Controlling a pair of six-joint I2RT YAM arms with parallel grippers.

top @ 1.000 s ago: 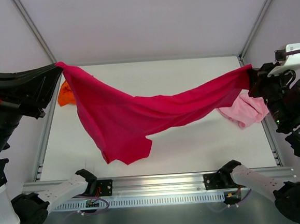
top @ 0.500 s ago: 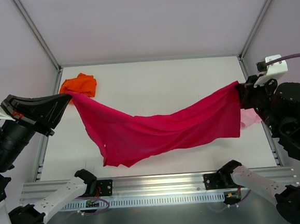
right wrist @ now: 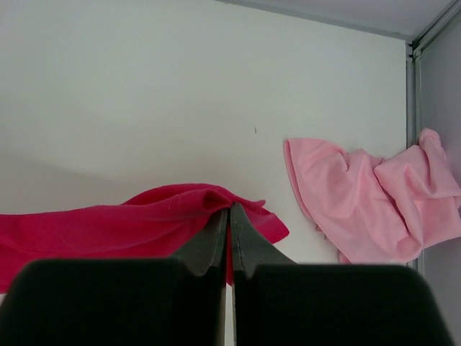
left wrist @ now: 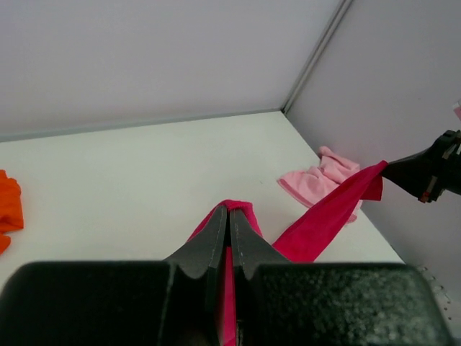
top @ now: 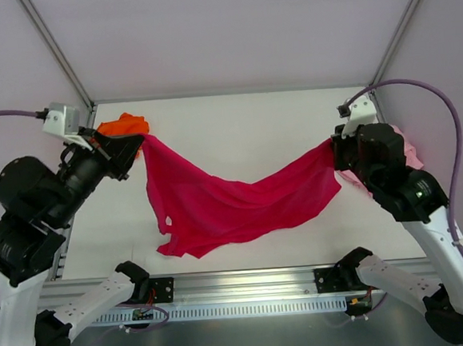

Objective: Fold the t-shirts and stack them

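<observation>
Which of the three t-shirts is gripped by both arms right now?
The crimson red cloth t-shirt, hanging stretched between the left gripper and right gripper; the bright orange t-shirt and pale pink t-shirt lie crumpled, ungripped.

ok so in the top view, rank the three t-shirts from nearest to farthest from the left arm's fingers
1. red t-shirt: pinched in the left fingers, sagging across the middle.
2. orange t-shirt: back left of the table, right beside those fingers.
3. pink t-shirt: far right side, across the whole table.
</observation>
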